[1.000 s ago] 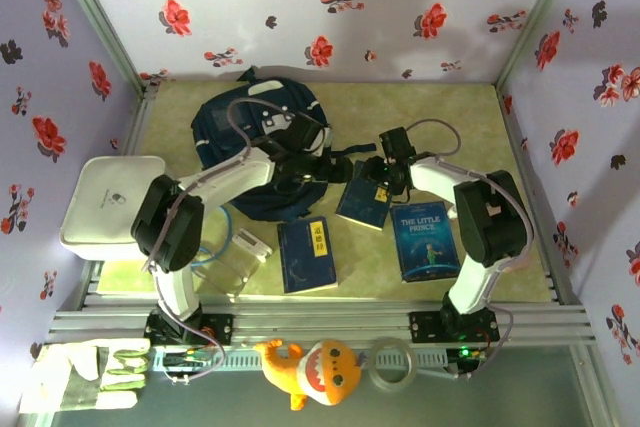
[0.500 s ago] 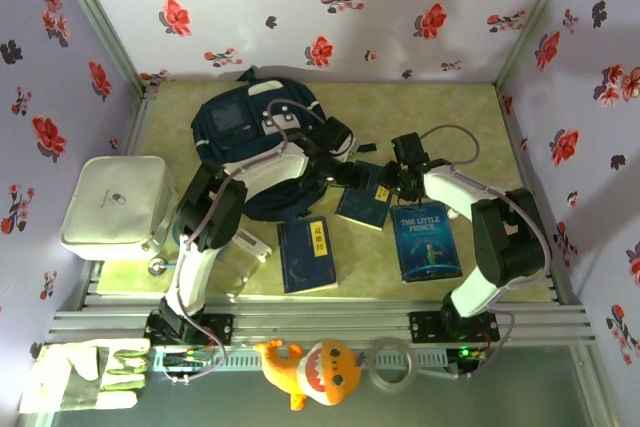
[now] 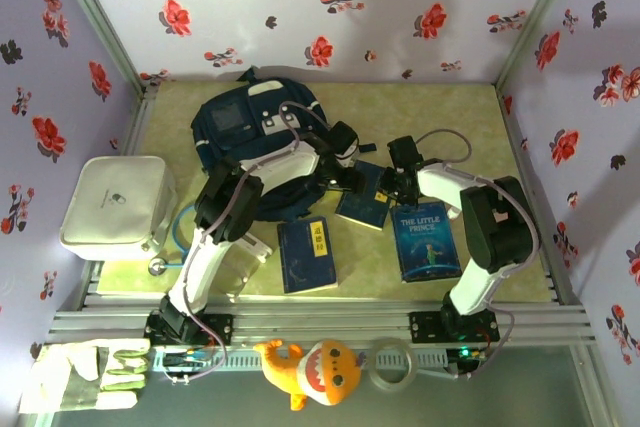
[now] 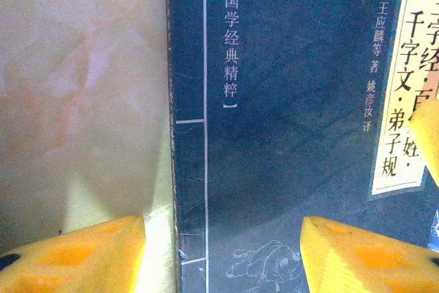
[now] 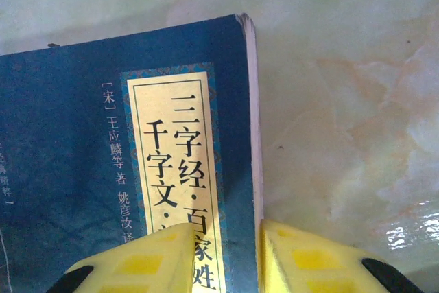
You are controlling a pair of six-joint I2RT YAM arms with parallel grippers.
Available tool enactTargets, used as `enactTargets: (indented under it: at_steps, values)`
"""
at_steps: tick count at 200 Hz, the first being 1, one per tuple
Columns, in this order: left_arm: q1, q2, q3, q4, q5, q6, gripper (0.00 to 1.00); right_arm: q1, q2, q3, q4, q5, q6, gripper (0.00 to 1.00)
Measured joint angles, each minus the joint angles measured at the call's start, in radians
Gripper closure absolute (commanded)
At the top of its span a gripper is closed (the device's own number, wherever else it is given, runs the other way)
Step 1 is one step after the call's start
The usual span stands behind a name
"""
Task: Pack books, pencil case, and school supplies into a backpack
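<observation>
**Where two arms meet over one navy book**

Although three thin, flat books lie on the glossy marbled table (image 3: pixel 470 117), both arms crowd the middle book (image 3: pixel 362 209). It is a navy softcover with a cream title strip of black characters and fine white lines near its spine. It rests just beside the backpack (image 3: pixel 235 122), a rounded heap of navy fabric with white trim and pale patches, slumped at the back left of the table. A second navy book (image 3: pixel 307 255) lies nearer the front, and the brighter blue Little Prince (image 3: pixel 427 240) lies to the right.

From its base the left arm rises, folds at the elbow and stretches across the backpack's lower part, so the left gripper (image 3: pixel 352 184) points down at the middle book's left side. Its blocky yellow fingers (image 4: pixel 75 255) stand well apart, one over bare table and the other over the cover, with the spine edge between them. Nothing is held.

The right arm is bent back sharply on itself, with the right gripper (image 3: pixel 398 195) pointing down at the book's opposite edge. Its yellow fingers (image 5: pixel 130 262) leave just a narrow slot, and the page edge runs into it. Whether they are pinching it I cannot tell.
</observation>
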Motion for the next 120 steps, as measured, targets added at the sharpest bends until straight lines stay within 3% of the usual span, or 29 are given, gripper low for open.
enactTargets:
  at_steps: [120]
  values:
    - [0.005, 0.017, 0.019, -0.021, 0.030, -0.005, 0.53, -0.001, 0.014, 0.003, 0.035, -0.027, 0.014, 0.72]
